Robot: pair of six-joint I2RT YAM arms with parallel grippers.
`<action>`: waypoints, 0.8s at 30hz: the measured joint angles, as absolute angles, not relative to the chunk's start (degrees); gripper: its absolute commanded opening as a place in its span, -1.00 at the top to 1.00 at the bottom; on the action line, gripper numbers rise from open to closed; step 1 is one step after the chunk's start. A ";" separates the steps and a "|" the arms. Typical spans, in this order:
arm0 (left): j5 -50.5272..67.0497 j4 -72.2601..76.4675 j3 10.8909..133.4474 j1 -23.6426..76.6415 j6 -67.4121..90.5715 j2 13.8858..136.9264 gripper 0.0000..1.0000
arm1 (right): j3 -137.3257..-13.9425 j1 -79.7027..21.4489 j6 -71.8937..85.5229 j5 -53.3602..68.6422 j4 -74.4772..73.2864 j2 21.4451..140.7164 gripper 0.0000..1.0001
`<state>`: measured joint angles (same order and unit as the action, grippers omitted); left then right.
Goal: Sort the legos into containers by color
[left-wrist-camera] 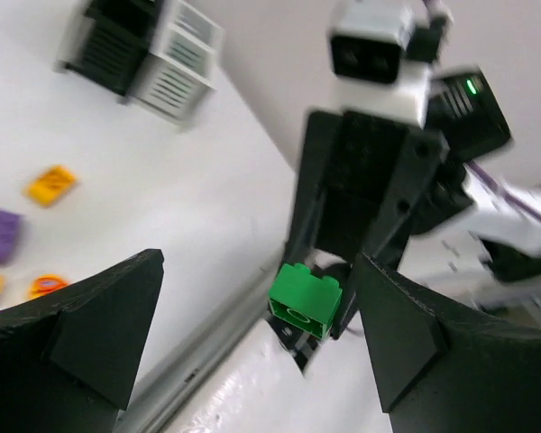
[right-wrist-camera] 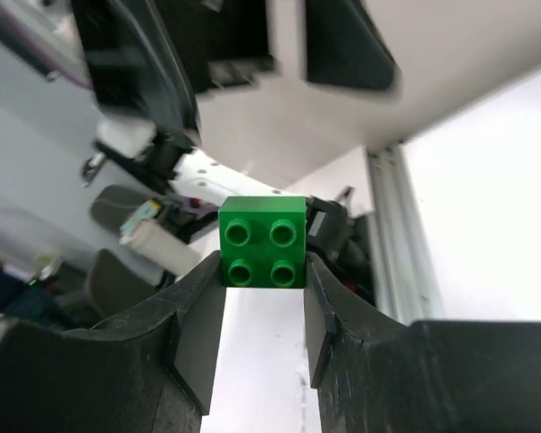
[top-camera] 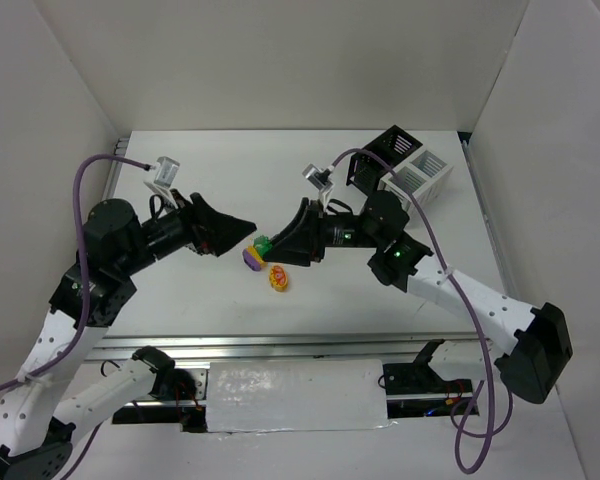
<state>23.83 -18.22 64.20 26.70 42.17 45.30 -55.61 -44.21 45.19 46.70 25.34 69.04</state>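
**Near edge.** A crinkled white taped panel [top-camera: 295, 395] lies at 6 o'clock between the two arm bases. A metal rail [top-camera: 280, 347] runs just beyond it.

**Surface and room.** The matte white tabletop [top-camera: 200, 300] extends from the rail to the back. Plain white enclosure walls [top-camera: 280, 60] close it in at 9, 12 and 3 o'clock.

**Mid-table.**
- The left gripper [top-camera: 245, 227] reaches in from 9 o'clock. Its black fingers [left-wrist-camera: 108, 325] are spread wide with nothing between them.
- The right gripper [top-camera: 276, 250] reaches in from 3 o'clock, facing it, with the tips near each other.
- The right gripper pinches the green four-stud plastic brick [right-wrist-camera: 262, 242] by two opposite sides, studs toward the wrist camera. The brick is well clear of the surface.

**Loose items.**
- A purple-and-yellow plastic brick [top-camera: 252, 258] sits on the table well below the green one, at its 7 o'clock from overhead.
- A red-and-yellow oval plastic brick [top-camera: 279, 277] sits near it at 5 o'clock.
- The left wrist view shows an orange rectangular plastic brick [left-wrist-camera: 51, 184] farther on. It is not made out from overhead.

**Obstructions.** The right arm's body lies across the table between the loose bricks and the bins. Purple cables [top-camera: 78, 195] loop above both arms.

**Far end.** A black slatted square plastic bin [top-camera: 388, 150] and a white slatted square plastic bin [top-camera: 420, 175] stand touching at 1 o'clock, near the back right corner. Their contents cannot be told.
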 measured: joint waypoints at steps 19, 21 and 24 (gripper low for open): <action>-14.28 -39.24 62.43 26.70 36.93 46.50 -0.99 | -73.47 -9.10 28.14 -11.07 -22.52 85.06 1.00; -14.26 -39.53 59.68 26.70 35.88 46.39 -0.99 | -75.07 -6.96 27.24 -14.41 -24.82 87.99 1.00; -13.41 -38.72 55.81 26.70 34.22 46.35 -0.99 | -78.02 -5.15 25.91 -16.86 -28.21 92.40 1.00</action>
<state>-13.41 -38.72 55.81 26.70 34.22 46.35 -78.02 -5.15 25.91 -16.86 -28.21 92.40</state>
